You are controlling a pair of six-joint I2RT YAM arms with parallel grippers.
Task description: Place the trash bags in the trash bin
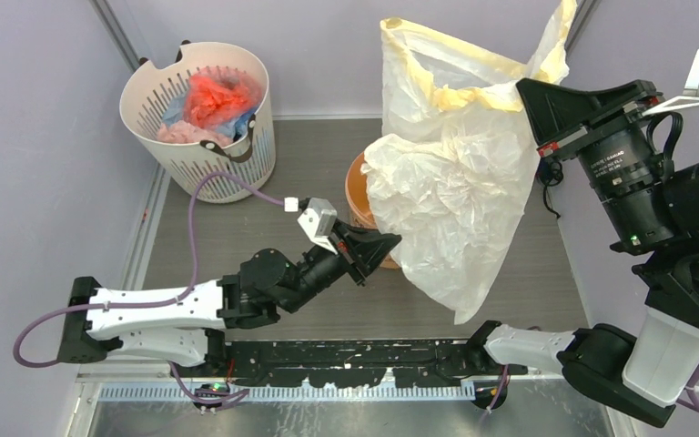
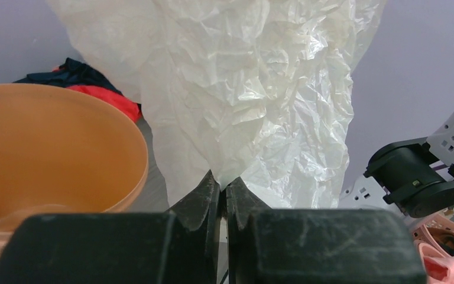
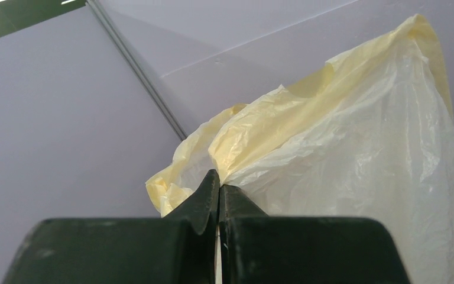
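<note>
The pale-yellow translucent trash bag point(image 1: 455, 173) hangs in the air, wrinkled and spread wide, covering most of the orange bin point(image 1: 357, 196) behind it. My right gripper point(image 1: 528, 91) is raised high and shut on the bag's upper edge point(image 3: 307, 136). My left gripper point(image 1: 391, 241) is low, beside the bin, and shut on a lower fold of the bag point(image 2: 248, 118). In the left wrist view the bin's open mouth point(image 2: 53, 154) lies just left of my left gripper point(image 2: 221, 183). My right gripper point(image 3: 219, 180) pinches the yellow folded rim.
A white slotted basket point(image 1: 202, 114) with red, pink and blue plastic bundles stands at the back left. A red and navy cloth heap point(image 2: 88, 83) lies behind the bin. The enclosure's pale lavender walls close in the back and sides.
</note>
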